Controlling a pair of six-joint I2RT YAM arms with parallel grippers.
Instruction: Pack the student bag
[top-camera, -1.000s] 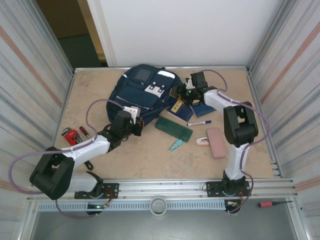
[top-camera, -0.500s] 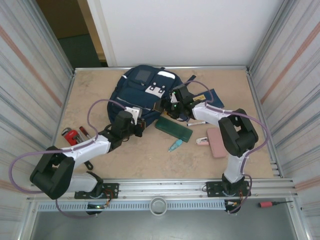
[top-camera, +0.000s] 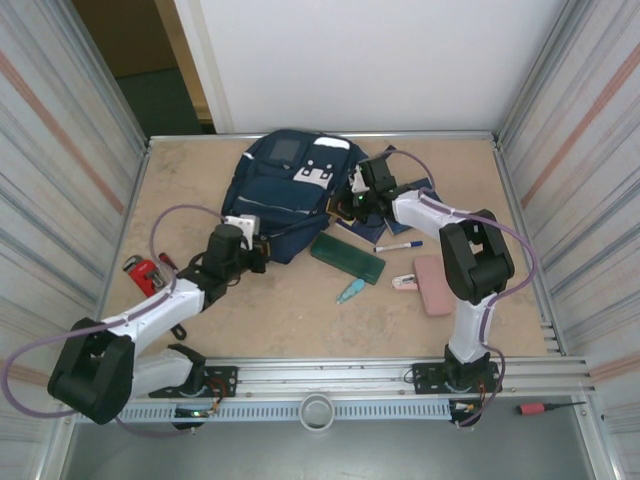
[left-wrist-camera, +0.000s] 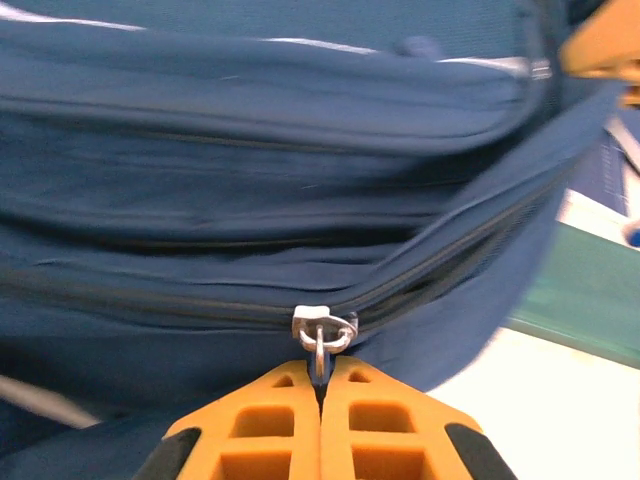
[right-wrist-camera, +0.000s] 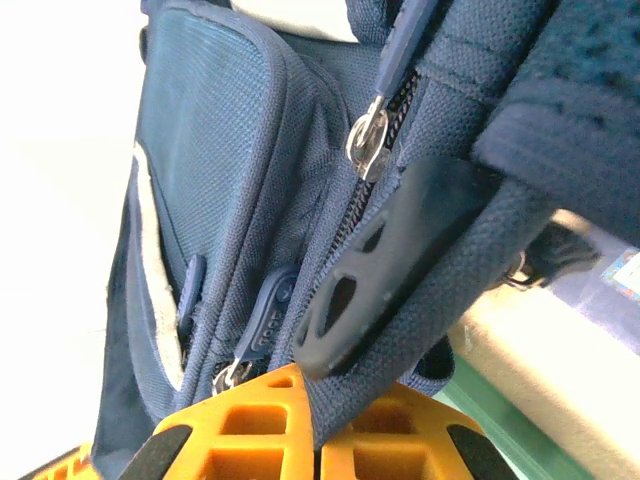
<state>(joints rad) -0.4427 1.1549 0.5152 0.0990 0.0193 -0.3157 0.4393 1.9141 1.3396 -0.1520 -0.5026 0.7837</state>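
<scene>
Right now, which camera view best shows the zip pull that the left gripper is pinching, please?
The left wrist view: the metal zip pull sits sharp just above the shut left gripper, on the student bag. From the top external view the pull is too small to make out; the right wrist view shows other zips.
</scene>
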